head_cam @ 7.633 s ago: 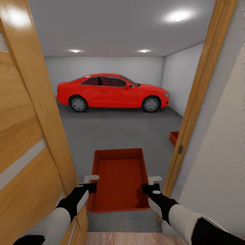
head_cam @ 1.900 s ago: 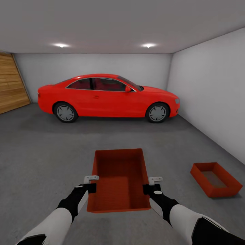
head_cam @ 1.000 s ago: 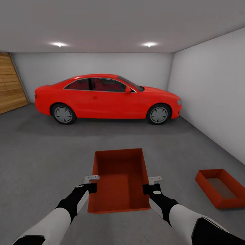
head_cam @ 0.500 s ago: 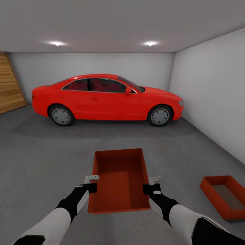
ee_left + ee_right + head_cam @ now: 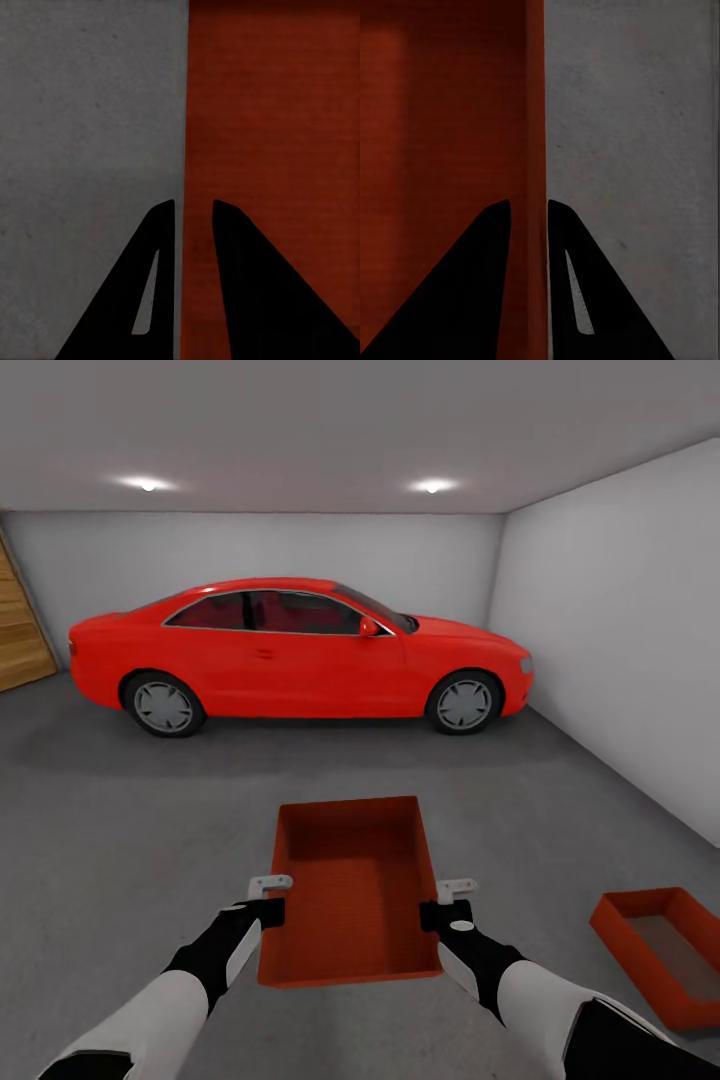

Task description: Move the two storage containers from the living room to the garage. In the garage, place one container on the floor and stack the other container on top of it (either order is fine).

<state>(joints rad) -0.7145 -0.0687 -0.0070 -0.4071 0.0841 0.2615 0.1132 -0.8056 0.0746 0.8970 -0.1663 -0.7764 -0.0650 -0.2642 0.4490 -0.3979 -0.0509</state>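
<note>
Storage container number one, an orange-red open bin, is held level in front of the trunk, above the floor of dark grey speckled concrete. Its left long wall is pinched by the left gripper; in the left wrist view one dark finger is seen outside the thin wall and the other inside, the wall clamped between them. The right long wall is pinched likewise by the right gripper, one finger on the concrete side and its mate over the ribbed red interior. The carried bin is seen empty.

Second storage container: set down on the floor to the right, near the plain right wall, well apart from the carried bin, partly cut by the head view's edge.

Farther off, a red car is parked broadside before the grey-white back wall. A strip of wooden plank door is noted at far left. Two ceiling lights are lit.
</note>
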